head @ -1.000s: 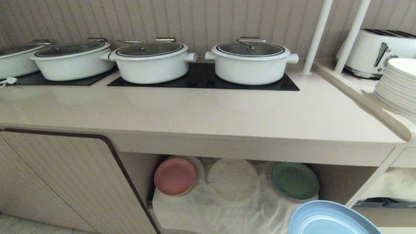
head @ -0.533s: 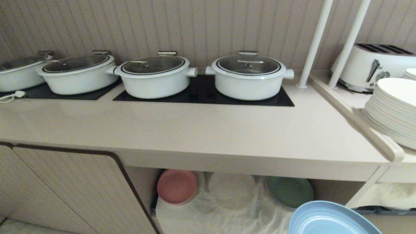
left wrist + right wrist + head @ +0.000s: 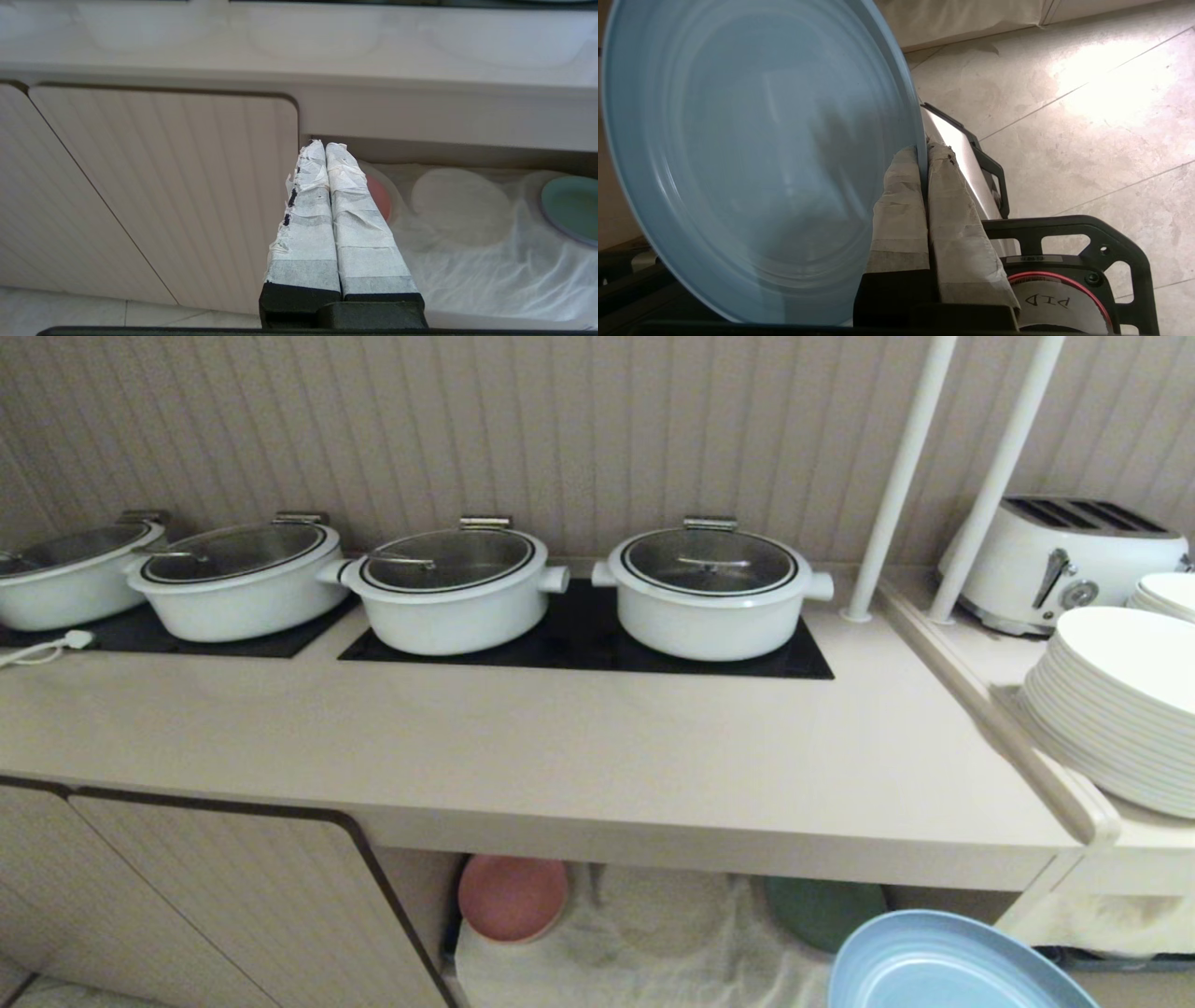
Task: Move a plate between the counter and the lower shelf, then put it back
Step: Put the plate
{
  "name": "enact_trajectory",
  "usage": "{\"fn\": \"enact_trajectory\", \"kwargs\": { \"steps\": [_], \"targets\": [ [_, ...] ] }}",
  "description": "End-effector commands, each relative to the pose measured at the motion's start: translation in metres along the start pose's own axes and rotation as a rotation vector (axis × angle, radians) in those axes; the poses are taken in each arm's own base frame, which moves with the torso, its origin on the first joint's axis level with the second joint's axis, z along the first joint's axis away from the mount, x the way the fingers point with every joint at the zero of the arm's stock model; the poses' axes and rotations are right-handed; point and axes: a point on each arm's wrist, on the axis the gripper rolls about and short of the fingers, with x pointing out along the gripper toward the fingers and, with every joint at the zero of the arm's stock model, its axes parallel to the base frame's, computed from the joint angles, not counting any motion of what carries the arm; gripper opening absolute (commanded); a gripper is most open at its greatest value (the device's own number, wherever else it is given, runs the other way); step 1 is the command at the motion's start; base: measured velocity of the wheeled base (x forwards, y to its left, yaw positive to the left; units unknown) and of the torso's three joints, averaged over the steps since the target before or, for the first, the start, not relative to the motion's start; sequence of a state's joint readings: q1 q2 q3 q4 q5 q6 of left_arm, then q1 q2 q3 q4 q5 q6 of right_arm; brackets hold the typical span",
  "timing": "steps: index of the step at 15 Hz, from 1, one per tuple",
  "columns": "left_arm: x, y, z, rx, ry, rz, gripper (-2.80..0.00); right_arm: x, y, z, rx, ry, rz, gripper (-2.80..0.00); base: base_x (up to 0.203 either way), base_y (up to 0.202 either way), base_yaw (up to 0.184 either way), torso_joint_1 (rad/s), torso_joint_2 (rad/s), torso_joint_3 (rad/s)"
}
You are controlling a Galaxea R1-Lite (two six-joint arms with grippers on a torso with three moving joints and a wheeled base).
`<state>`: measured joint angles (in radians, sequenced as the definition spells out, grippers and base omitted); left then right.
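Along a ribbed beige back wall (image 3: 523, 429) runs the counter (image 3: 579, 747), a smooth beige worktop with black glass hob panels (image 3: 579, 639) carrying four white lidded pots (image 3: 714, 588). To its right sits a stepped-down side ledge (image 3: 990, 653) with two white poles (image 3: 896, 476), a white toaster (image 3: 1055, 560) and a stack of white plates (image 3: 1111, 709). Under the worktop, beside a ribbed cabinet door (image 3: 215, 905), opens the lower shelf (image 3: 653, 933), lined with a wrinkled white cloth (image 3: 490, 275); a pink plate (image 3: 512, 898) and a green plate (image 3: 822, 913) rest on it with a bare round hump of cloth between them.

At the head view's bottom right edge, the light-blue plate (image 3: 934, 971) is below and in front of the counter's edge, with no gripper visible. Only the right wrist view shows why: the right gripper (image 3: 923, 158) pinches the plate's (image 3: 747, 154) rim between its taped fingers (image 3: 901, 210), above a pale tiled floor (image 3: 1087, 93) and part of the robot's base (image 3: 1064, 280). Only the left wrist view shows the left gripper (image 3: 324, 145), its taped fingers pressed together on nothing, pointing towards the shelf opening by the pink plate (image 3: 379, 198).
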<state>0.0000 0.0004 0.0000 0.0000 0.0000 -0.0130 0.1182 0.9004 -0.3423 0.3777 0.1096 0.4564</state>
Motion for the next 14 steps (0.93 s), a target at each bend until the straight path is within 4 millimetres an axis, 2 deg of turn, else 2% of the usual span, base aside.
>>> {"fn": "enact_trajectory", "kwargs": {
  "steps": [1, 8, 14],
  "targets": [
    [0.0000, 0.0000, 0.0000, -0.001, 0.000, 0.000, -2.80, 0.0000, 0.0001, 0.0002, 0.002, 0.002, 0.000, -2.80, 0.000, 0.000, 0.000, 0.182, -0.37, -0.178],
    [0.0000, 0.0000, 0.0000, -0.001, 0.000, 0.000, -2.80, -0.0002, 0.0002, 0.0001, 0.001, 0.004, -0.002, -2.80, 0.000, 0.000, 0.000, 0.162, -0.33, -0.173],
    [0.0000, 0.0000, 0.0000, -0.001, 0.000, 0.000, -2.80, 0.0000, 0.0004, 0.0006, 0.000, 0.001, -0.002, -2.80, 0.000, 0.000, 0.000, 0.009, -0.02, -0.009]
  ]
}}
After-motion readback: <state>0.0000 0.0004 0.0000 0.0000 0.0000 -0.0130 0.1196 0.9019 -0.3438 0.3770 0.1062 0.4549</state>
